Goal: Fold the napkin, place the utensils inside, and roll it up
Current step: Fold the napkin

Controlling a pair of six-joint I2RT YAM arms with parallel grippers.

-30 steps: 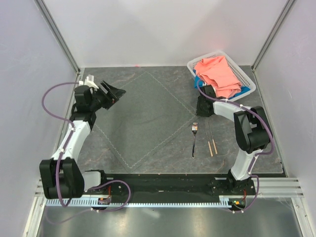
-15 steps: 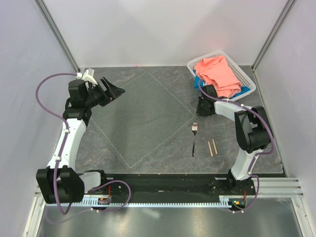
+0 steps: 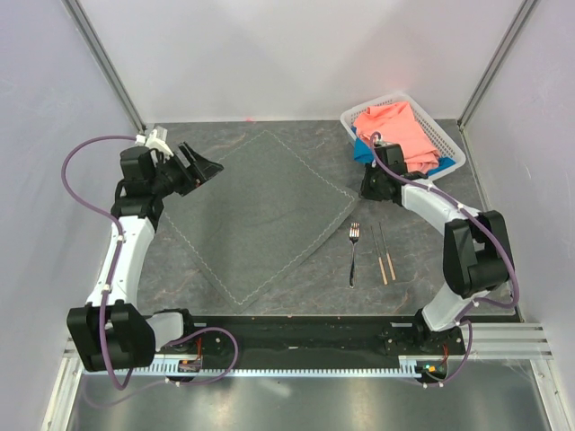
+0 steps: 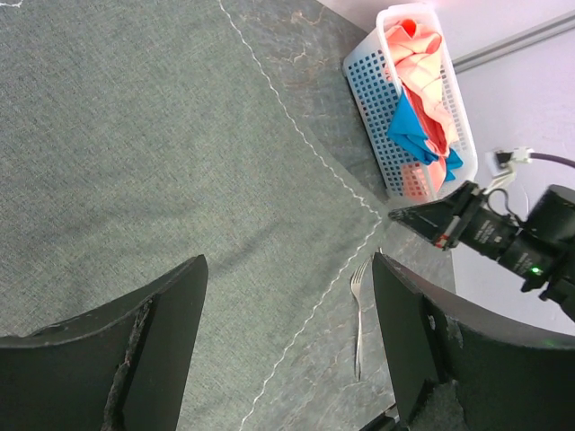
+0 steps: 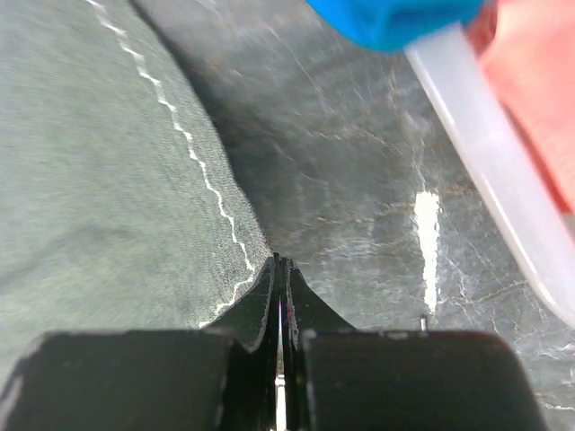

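Right wrist shows the right gripper (image 5: 278, 268) pinched shut on the napkin (image 5: 99, 180) at its right corner, with the rest spread on the table (image 3: 449, 269) and the fork (image 3: 353, 254) and chopsticks (image 3: 384, 254) near that corner. We'd lift low and carry it straight across to the left corner, where the left gripper (image 4: 287, 269) hovers wide open, ready to pin. We read no labels or writing.

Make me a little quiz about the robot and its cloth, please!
1. True or false: the right tool is shut on a corner of the napkin.
2. What lies beside the fork? A: a spoon. B: chopsticks. C: a knife.
3. Fill in: the left tool is ___ (open or shut).
Key: 1 true; 2 B; 3 open.
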